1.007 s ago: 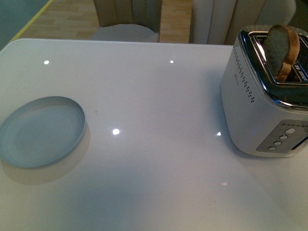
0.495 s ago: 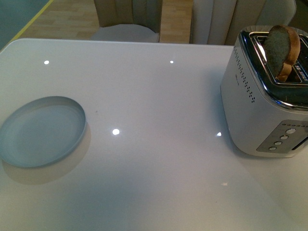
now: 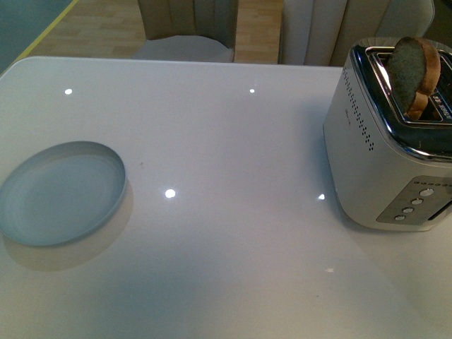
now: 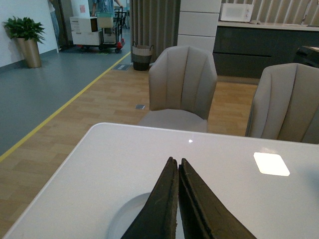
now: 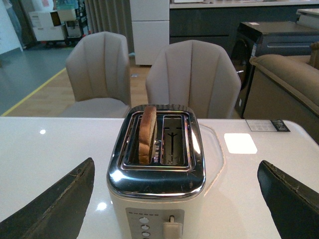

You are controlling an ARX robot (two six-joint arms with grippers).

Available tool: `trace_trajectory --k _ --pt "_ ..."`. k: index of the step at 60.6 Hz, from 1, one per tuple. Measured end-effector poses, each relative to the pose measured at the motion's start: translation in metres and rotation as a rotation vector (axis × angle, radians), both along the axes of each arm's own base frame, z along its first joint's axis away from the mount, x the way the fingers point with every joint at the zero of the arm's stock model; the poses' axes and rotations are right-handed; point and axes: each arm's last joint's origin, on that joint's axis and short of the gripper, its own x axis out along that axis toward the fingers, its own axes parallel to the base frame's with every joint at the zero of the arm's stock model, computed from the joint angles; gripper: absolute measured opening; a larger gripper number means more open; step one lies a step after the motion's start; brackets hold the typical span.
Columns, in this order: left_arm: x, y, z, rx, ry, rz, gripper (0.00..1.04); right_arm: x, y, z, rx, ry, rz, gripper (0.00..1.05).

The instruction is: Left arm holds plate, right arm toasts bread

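The pale blue-grey plate (image 3: 62, 192) lies flat on the white table at the left, with nothing on it; a part of its rim (image 4: 130, 209) shows under my left gripper (image 4: 175, 161), which is shut with nothing held and hovers above the plate. The bread (image 3: 417, 67) stands upright in a slot of the toaster (image 3: 385, 152) at the right, its top sticking out. In the right wrist view the bread (image 5: 147, 133) sits in one slot while the other slot is bare. My right gripper (image 5: 177, 167) is open, its fingers (image 5: 60, 201) spread wide on either side of the toaster (image 5: 157, 184). Neither arm shows in the front view.
The toaster's lever (image 5: 171, 226) and a column of round buttons (image 5: 144, 226) face my right gripper. Two grey chairs (image 5: 192, 79) stand behind the table's far edge. The white table (image 3: 226, 141) stretches between plate and toaster.
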Motion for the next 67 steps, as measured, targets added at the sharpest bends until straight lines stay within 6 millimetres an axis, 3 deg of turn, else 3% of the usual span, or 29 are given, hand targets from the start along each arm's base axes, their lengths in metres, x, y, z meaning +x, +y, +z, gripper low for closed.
trace_trajectory --k 34,41,60,62,67 --pt "-0.014 0.0 0.0 0.0 -0.002 0.0 0.03 0.0 0.0 0.0 0.0 0.0 0.0 0.96" --pt "-0.024 0.0 -0.003 0.0 0.007 0.0 0.03 0.0 0.0 0.0 0.0 0.0 0.0 0.96" --pt "-0.025 0.0 -0.003 0.0 0.003 0.0 0.03 0.0 0.0 0.0 0.0 0.0 0.0 0.96" --pt "-0.025 0.0 -0.003 0.0 0.003 0.0 0.04 0.0 0.0 0.0 0.0 0.0 0.0 0.96" --pt "-0.025 0.0 -0.003 0.0 0.003 0.0 0.2 0.0 0.0 0.0 0.0 0.0 0.0 0.96"
